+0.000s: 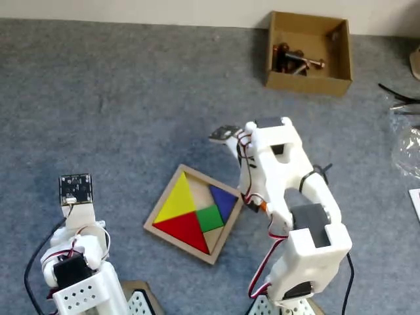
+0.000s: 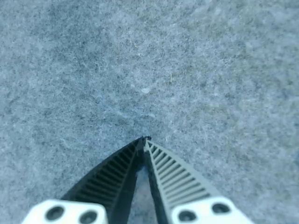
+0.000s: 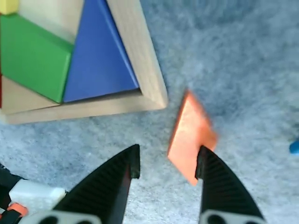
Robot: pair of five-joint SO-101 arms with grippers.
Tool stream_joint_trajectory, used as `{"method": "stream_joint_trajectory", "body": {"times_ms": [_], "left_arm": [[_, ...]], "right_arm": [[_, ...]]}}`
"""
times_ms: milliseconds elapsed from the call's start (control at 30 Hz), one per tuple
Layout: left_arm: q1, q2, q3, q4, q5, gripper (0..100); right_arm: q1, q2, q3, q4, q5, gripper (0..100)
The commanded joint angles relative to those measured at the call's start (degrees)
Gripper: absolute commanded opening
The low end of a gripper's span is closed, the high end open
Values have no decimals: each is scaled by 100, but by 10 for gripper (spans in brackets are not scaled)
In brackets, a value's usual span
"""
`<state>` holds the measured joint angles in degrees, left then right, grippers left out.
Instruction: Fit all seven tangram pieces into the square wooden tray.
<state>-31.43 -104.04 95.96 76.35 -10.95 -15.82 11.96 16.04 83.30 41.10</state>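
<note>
**Position.** The right gripper (image 3: 168, 162) stood with its jaws apart, just outside a corner of the square wooden tray (image 3: 140, 56). It straddled one end of an orange piece (image 3: 189, 133) over the grey carpet (image 3: 243, 56). The piece sat against one of the fingers (image 3: 216, 186), and the other finger was well clear of it. The left gripper (image 2: 145, 140) was pressed together on nothing, over bare carpet and well apart from the tray.

**Step in hand, as judged.** The step was picking up the orange piece.
- The jaws should be centred so both pads meet flat faces, then closed squarely.
- The piece should be lifted clear of the rim before it swings over the bare wood beside the blue triangle (image 3: 100, 56) and green square (image 3: 32, 53).
- An off-centre pinch would likely twist the piece or push it along the carpet.

**Tray contents.** The high view recorded a yellow triangle (image 1: 178, 197) and a red triangle (image 1: 184, 226) seated with the blue and green pieces. Two patches of the tray floor were bare.

**Not established.**
- Whether the orange piece lay flat or stood on edge could not be told, and its blurred outline left the shape unconfirmed.
- In the high view the right arm (image 1: 282, 170) partly covered the piece and the jaws.
- A blue object (image 3: 294, 147), cut off at the frame edge, could not be identified.
- Five pieces were counted against the seven required.
</note>
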Motion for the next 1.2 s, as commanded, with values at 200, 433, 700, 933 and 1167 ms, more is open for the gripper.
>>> {"method": "stream_joint_trajectory", "body": {"times_ms": [200,433,700,933,1167], "left_arm": [[84,-31,119,26,53,5],[84,-31,119,26,53,5],[84,-31,119,26,53,5],[84,-31,119,26,53,5],[84,-31,119,26,53,5]], "right_arm": [[-40,22,92,-198,9,190],[-31,646,48,-400,0,189],[-31,681,48,-409,9,189],[-22,673,48,-409,9,188],[330,655,-382,-356,-9,123]]}}
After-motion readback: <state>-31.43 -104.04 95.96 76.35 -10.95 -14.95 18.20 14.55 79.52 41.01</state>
